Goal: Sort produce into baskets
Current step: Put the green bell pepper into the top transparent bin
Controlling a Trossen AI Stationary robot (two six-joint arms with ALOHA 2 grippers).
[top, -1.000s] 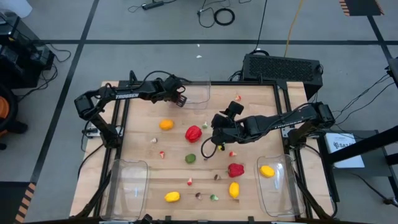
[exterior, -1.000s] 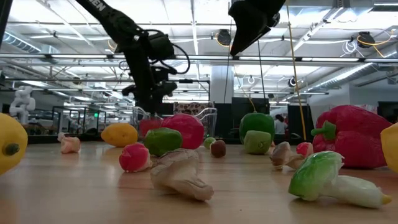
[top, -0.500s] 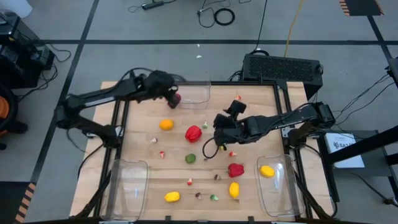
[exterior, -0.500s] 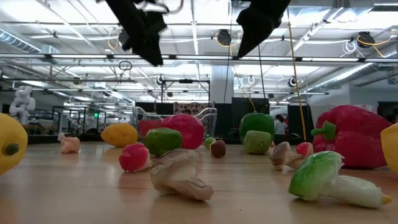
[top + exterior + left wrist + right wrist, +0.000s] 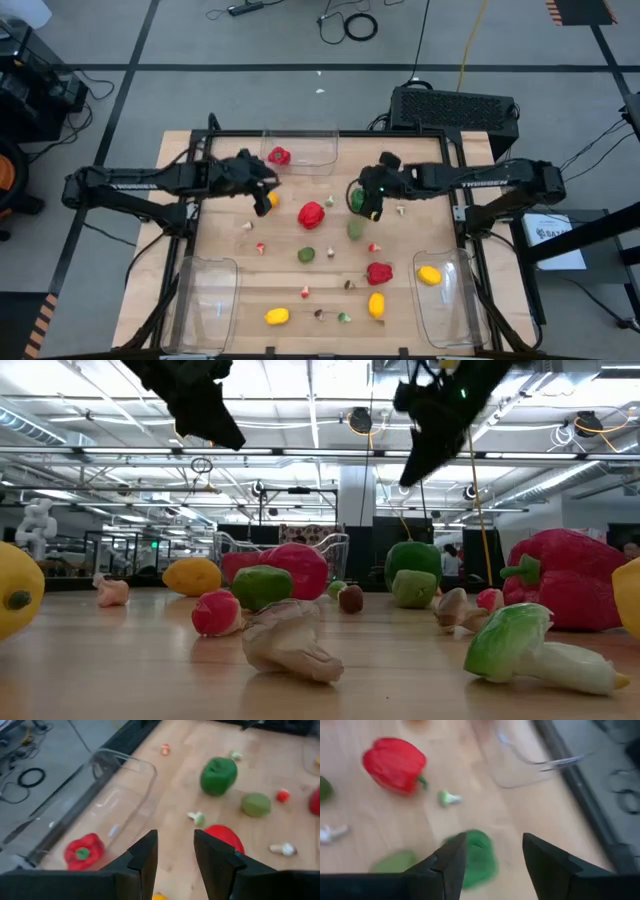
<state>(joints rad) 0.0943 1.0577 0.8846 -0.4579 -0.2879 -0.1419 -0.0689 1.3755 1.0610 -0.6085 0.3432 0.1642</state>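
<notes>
High view: the left gripper had dropped its red pepper into the far basket and pulled back. Left wrist: jaws empty, parted. Right wrist: the right gripper hung open over a green pepper, next to sort.

Red pepper in clear bin at tabletop's far edge; second red pepper mid-table; green pepper; yellow lemon in right-edge clear bin; light wood tabletop; dark grippers.
</notes>
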